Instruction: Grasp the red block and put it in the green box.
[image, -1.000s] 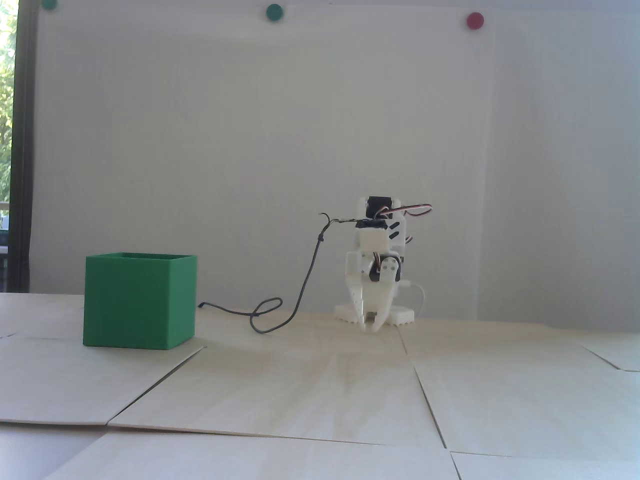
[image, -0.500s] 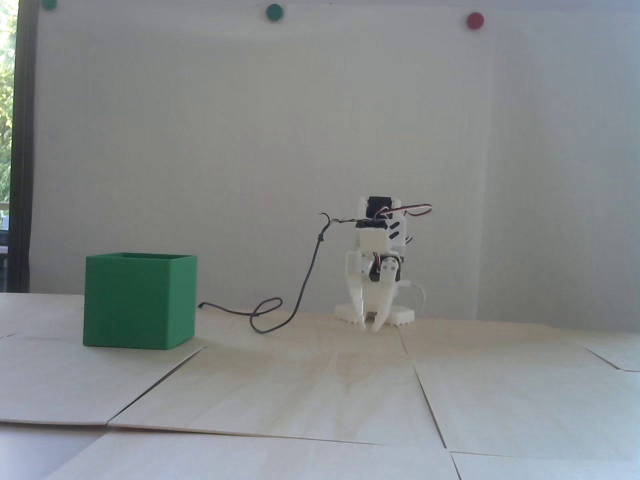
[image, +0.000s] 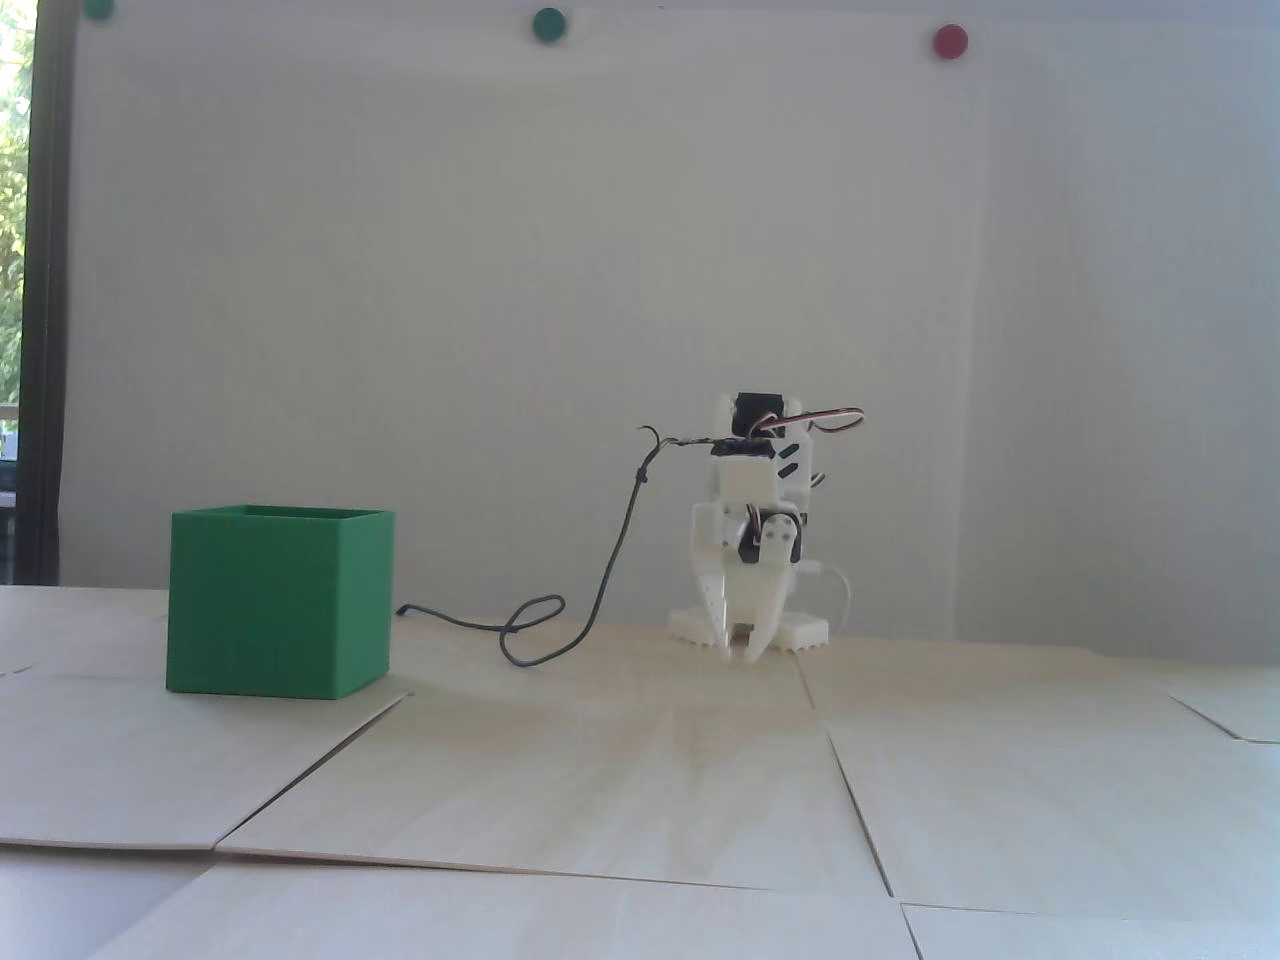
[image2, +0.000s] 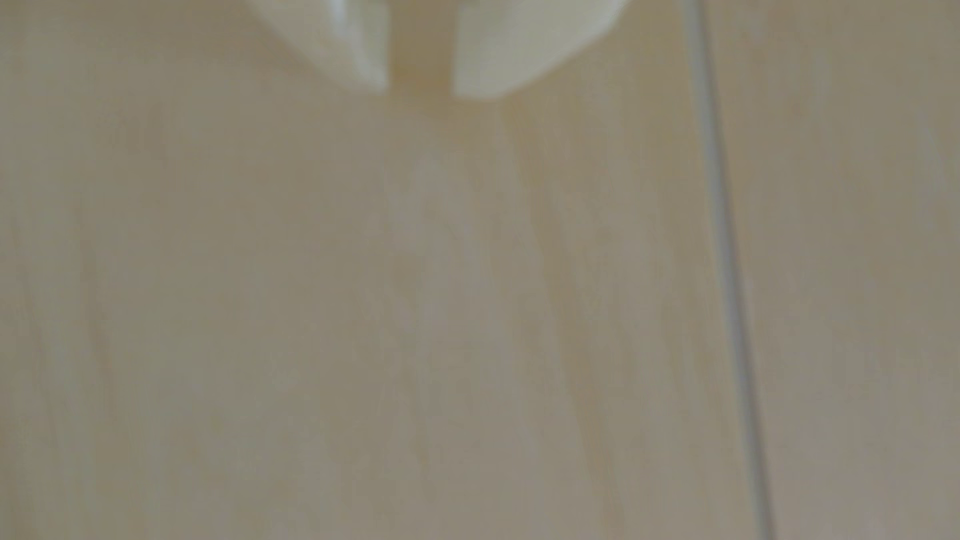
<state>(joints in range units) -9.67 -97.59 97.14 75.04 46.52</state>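
Note:
The green box (image: 270, 600) stands at the left of the fixed view on the pale wooden table, its open top seen only edge-on. The red block shows in neither view. My white arm is folded low at the back centre, and the gripper (image: 742, 650) points down just above the table, well right of the box. In the wrist view the gripper (image2: 421, 91) enters from the top edge. A narrow gap separates its two white fingertips (image2: 363, 57), and only bare table shows between them.
A dark cable (image: 600, 590) loops on the table between the box and the arm's base (image: 805, 630). Board seams (image2: 727, 259) cross the table. Round dots, green (image: 548, 24) and red (image: 949, 40), sit high on the white wall.

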